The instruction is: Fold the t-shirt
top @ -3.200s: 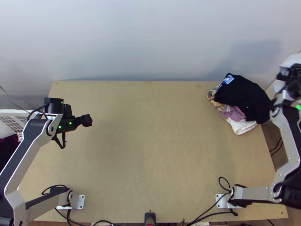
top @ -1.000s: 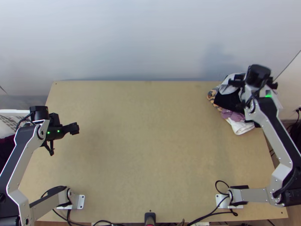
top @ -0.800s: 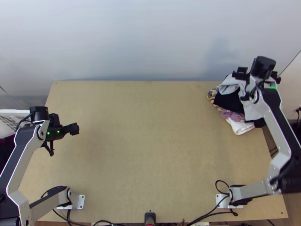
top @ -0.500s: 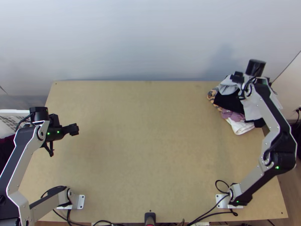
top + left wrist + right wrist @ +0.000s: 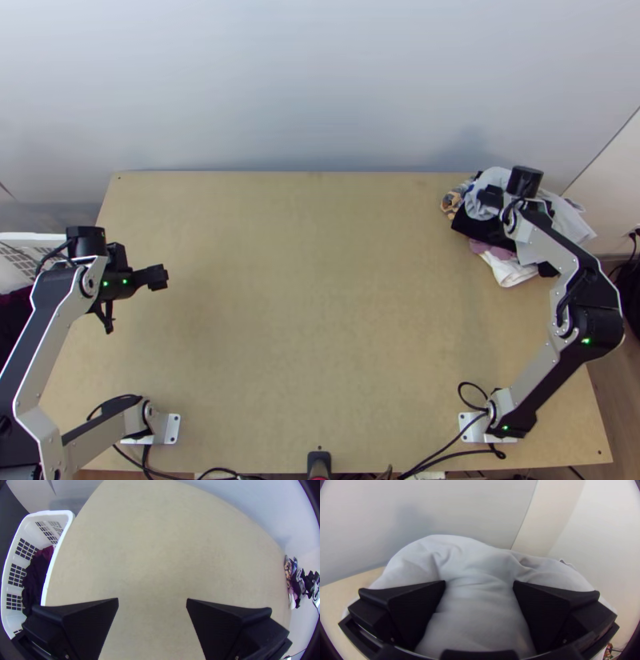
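One light grey t-shirt (image 5: pixel 573 220), all bunched up and wrinkly, on top of a heap of clothes at the far right corner of the table (image 5: pixel 320 304). Sticks out past the table's right edge. Right over it, the right gripper (image 5: pixel 518 205) — fingers spread wide, with grey cloth down in the gap between. Hard to tell if touching the cloth.

Under the t-shirt, a black cloth (image 5: pixel 480 226), and by that a purple cloth (image 5: pixel 490 247). Nearest in the heap, a white cloth (image 5: pixel 509 273). On the heap's left side, an orange and dark spotty cloth (image 5: pixel 453 202). Behind the table, a big pale wall (image 5: pixel 320 88).

Well apart from the heap, over the left part of the table, the left gripper (image 5: pixel 133 302) — fingers spread wide too, pinching nothing. Just beside the table's left edge, a white basket (image 5: pixel 50 512) with dark clothes (image 5: pixel 35 576) inside.
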`<act>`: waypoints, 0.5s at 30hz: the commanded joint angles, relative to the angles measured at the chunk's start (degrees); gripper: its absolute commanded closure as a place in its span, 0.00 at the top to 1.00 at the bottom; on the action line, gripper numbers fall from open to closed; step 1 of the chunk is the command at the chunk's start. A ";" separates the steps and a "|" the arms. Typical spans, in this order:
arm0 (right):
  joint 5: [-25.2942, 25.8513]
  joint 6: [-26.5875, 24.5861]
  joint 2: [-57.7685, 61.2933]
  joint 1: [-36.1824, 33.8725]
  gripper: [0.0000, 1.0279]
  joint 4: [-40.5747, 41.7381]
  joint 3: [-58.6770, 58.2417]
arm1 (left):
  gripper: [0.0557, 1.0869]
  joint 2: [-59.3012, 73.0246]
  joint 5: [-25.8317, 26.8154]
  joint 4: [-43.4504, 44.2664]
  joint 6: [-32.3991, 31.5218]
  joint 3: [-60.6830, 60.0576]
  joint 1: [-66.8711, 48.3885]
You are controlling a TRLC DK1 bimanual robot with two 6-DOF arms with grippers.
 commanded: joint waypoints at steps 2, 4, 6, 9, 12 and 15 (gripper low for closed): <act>-1.09 -0.43 -2.52 -0.38 0.95 0.23 -2.79 | 0.96 -1.48 -0.65 -0.51 -0.72 -1.42 -0.70; -1.70 -0.87 -5.50 -0.12 0.96 -1.53 -0.77 | 0.96 -2.44 -0.74 0.10 -1.25 -1.25 -0.87; -1.70 -1.40 -8.40 0.41 0.96 -2.93 1.78 | 0.96 -3.23 -0.74 0.19 -1.86 -1.07 -1.31; -1.70 -3.33 -12.01 1.46 0.96 -3.99 5.99 | 0.96 -4.64 -0.74 0.63 -2.21 -0.98 -1.75; -1.70 -4.30 -14.56 2.96 0.96 -9.44 11.62 | 0.96 -6.57 -0.74 1.24 -2.21 -0.72 -1.75; -1.70 -5.88 -18.60 5.16 0.96 -11.19 13.20 | 0.96 -8.95 -1.00 2.47 -1.95 -0.54 -1.75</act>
